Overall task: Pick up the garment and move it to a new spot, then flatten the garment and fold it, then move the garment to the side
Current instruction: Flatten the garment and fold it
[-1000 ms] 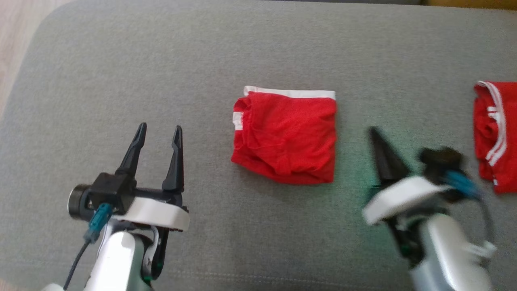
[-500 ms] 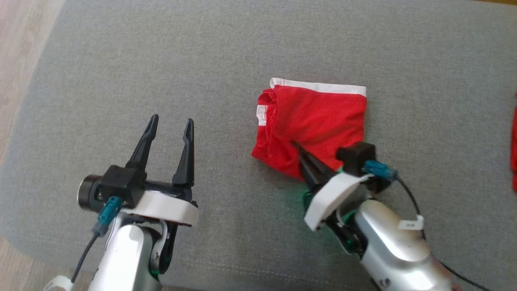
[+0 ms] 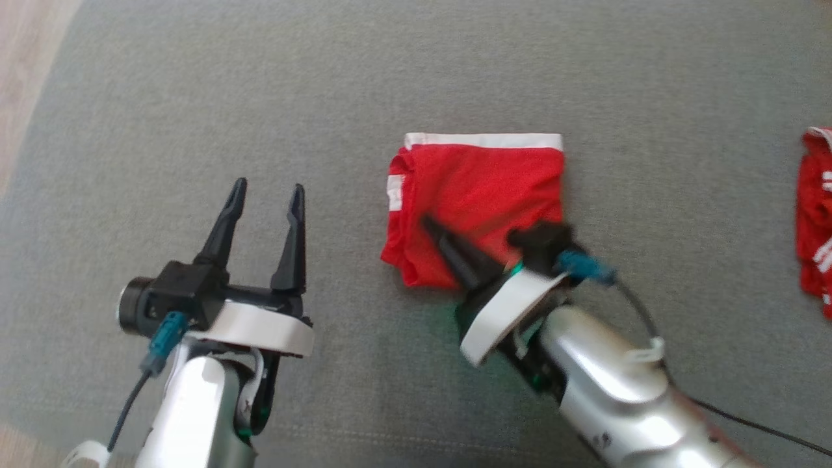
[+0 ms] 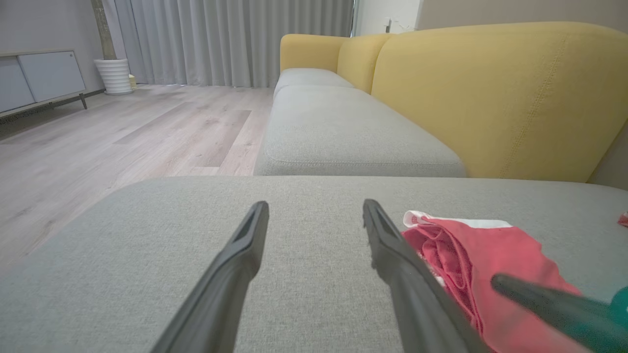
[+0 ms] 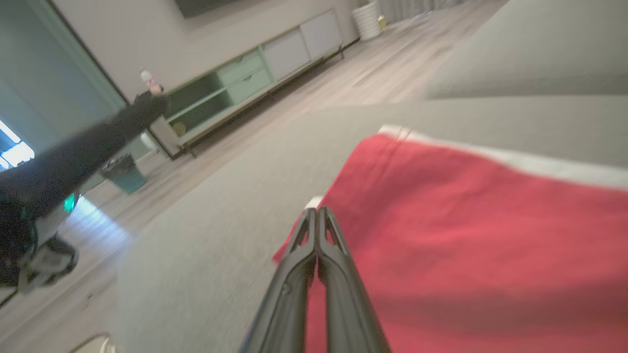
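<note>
Right claw [image 3: 432, 227] has moved over garment [image 3: 481, 179] — pinched closed.

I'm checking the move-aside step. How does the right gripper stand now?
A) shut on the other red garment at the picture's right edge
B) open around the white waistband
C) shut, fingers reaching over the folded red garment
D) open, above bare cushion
C: the right gripper has its fingers pressed together and points over the near part of the folded red garment.

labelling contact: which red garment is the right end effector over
The central folded garment, white band along its far edge; the right end effector reaches over it. The other garment lies apart at the right edge.
</note>
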